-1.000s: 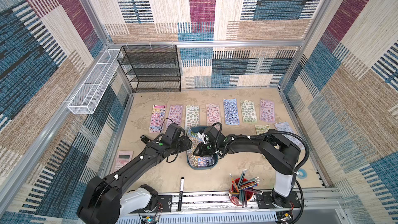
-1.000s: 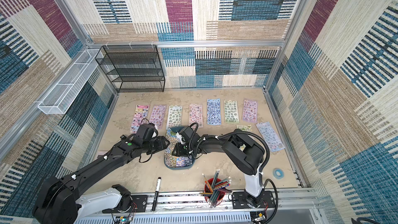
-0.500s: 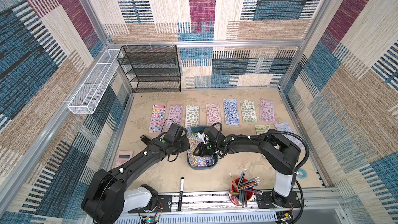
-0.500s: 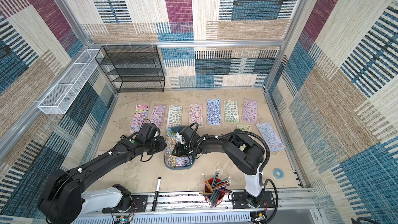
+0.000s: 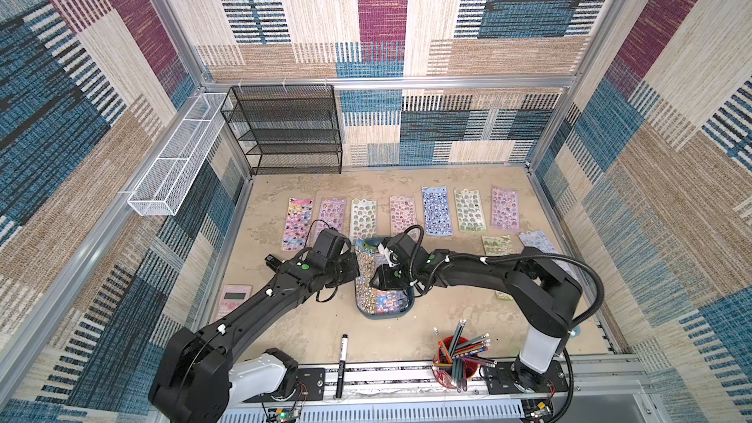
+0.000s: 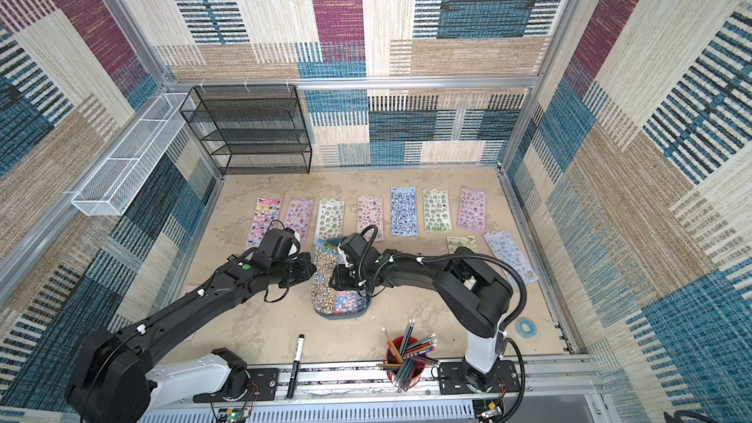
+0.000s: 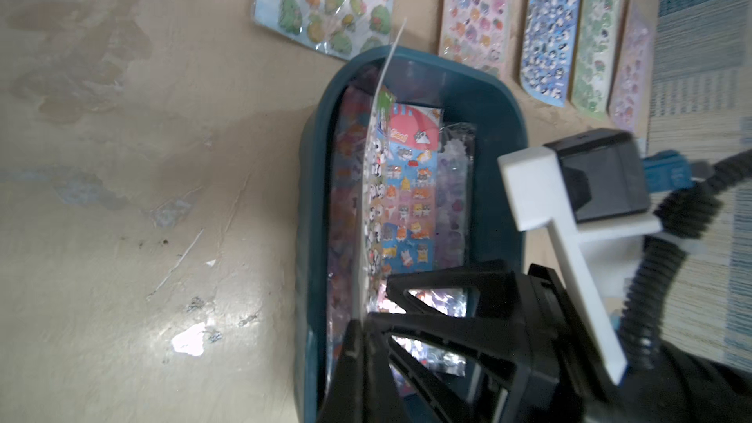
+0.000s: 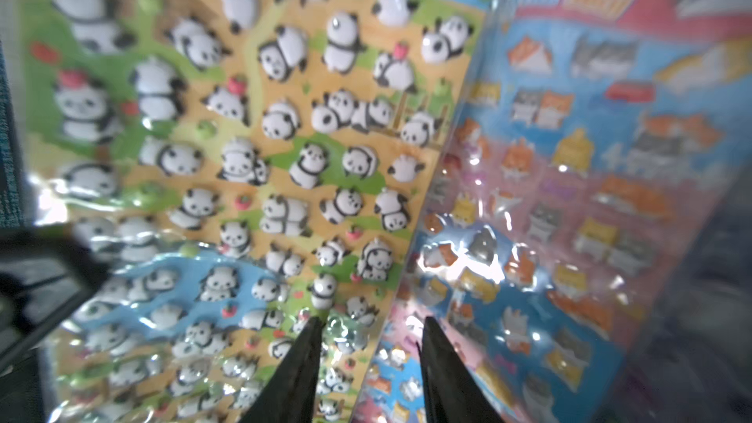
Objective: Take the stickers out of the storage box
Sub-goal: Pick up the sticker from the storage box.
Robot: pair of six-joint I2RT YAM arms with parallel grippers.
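Left hand (image 7: 360, 331) clenched on panda sticker sheet (image 8: 264, 115) standing edgewise along storage box (image 7: 504, 107); right hand (image 8: 372, 325) parted alongside.

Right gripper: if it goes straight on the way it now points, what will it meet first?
Most likely the panda sheet, held up by the left gripper: its edge lies just ahead of the right gripper, between its open jaws. The cat sheet lies close behind; depth is unclear.
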